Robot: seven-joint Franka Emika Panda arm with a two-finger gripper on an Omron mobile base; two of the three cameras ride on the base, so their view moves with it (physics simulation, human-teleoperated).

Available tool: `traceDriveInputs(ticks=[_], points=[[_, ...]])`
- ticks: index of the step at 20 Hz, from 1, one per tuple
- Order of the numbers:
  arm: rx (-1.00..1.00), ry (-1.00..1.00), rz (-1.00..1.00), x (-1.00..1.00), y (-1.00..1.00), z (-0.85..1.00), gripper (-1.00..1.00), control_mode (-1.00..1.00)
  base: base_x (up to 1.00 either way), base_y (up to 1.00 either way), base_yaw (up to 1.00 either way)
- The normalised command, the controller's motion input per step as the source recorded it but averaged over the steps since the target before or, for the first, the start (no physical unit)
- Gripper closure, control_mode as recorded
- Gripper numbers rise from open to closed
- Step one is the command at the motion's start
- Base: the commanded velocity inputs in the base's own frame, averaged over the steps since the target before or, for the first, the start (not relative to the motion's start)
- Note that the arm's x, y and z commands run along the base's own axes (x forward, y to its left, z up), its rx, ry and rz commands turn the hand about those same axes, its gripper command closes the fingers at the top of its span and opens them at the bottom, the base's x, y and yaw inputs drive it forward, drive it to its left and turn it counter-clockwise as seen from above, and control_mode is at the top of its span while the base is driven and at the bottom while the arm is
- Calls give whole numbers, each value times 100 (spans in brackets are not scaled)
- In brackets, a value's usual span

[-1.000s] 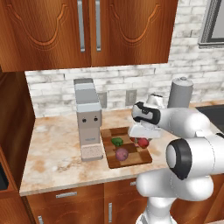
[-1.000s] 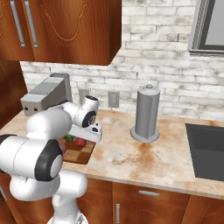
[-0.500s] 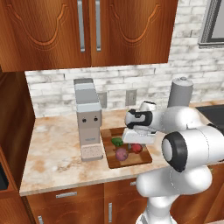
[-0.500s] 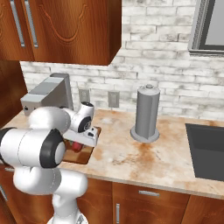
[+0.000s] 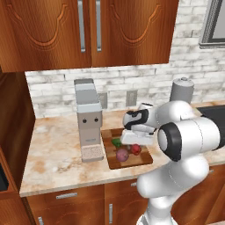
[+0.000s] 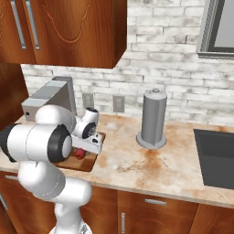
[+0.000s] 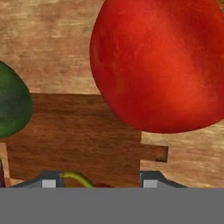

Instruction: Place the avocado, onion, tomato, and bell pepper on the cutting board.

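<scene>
Looking over the worktop (image 5: 52,154), most of the job seems done: the checkered cutting board (image 5: 115,161) sits just right of the grey appliance (image 5: 88,118) and already carries the avocado (image 5: 116,142), the purplish onion (image 5: 122,154) and one bright red piece (image 5: 136,149). All three lie close together under the arm's wrist. From the hand view a big red round item (image 7: 162,61) rests on the board's wood blocks, with the avocado (image 7: 13,105) off to one side. Between the fingertips at the bottom edge a curved green stem and a bit of red peek up. The end effector (image 7: 99,183) sits low over the board; cannot tell whether its fingers are clamped on that stemmed red thing or parted around it. Cannot tell which red one is tomato and which is bell pepper. My guess: the last item is at or on the board, so only release and retreat remain. A tall grey canister (image 6: 153,119) stands well apart to the right.
</scene>
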Motion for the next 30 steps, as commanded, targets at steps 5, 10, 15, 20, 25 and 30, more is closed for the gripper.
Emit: traceDriveInputs(ticks=[5, 10, 15, 20, 25, 30], points=[[-1, 0, 0, 0, 0, 1, -100, -100, 0, 0, 0], [-3, -3, 0, 0, 0, 36, -100, -100, 0, 0, 0], [-4, -4, 0, -19, 0, 73, -100, -100, 0, 0, 0], [0, -5, -5, -75, -33, 88, -100, -100, 0, 0, 0], [0, -9, -4, -71, -44, 89, -100, -100, 0, 0, 0], [0, 0, -6, -27, -18, 63, -100, -100, 0, 0, 0]])
